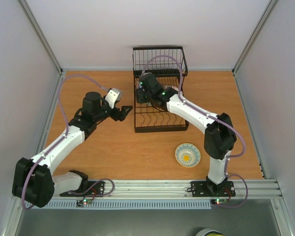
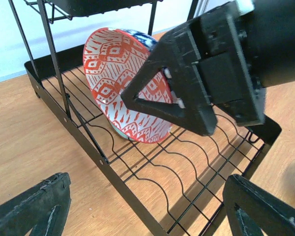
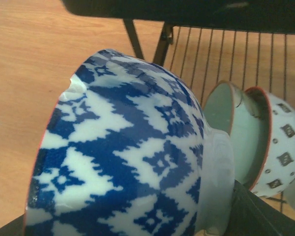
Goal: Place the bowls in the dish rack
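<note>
Wooden counter (image 1: 113, 147): loose bowl (image 1: 188, 155) sits near-right of dish rack (image 1: 162, 130). Right pincer (image 1: 140, 94) clasps racked bowl (image 2: 108, 73); left pincer (image 1: 124, 109) gapes empty.

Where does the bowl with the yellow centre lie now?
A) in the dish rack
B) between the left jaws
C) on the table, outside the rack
C: in the top view this bowl rests flat on the table, apart from the dish rack.
</note>
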Controlling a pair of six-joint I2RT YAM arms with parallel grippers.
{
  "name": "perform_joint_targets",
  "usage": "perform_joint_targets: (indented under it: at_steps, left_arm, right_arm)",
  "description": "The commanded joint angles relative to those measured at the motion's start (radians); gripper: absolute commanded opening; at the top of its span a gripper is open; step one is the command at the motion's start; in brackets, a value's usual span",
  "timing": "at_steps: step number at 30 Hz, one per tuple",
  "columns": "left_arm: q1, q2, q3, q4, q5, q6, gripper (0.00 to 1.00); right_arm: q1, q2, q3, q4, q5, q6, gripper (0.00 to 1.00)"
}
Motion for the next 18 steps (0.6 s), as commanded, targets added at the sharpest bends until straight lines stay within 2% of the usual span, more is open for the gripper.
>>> perform_joint_targets:
  at_steps: [1,11,18]
  left_arm:
    - [0.002,-0.025,-0.009,0.067,-0.023,-0.005,0.85]
    - [0.002,-0.025,-0.010,0.068,-0.001,0.003,0.85]
    - [0.002,-0.021,-0.009,0.068,0.004,0.004,0.85]
  right_arm:
    - [0.015,0.049,0.113,-0.061,0.133,-0.078,0.01]
    - [0.040,0.196,0.264,-0.117,0.219,-0.150,0.01]
    - [0.052,0.263,0.306,-0.126,0.285,-0.180,0.01]
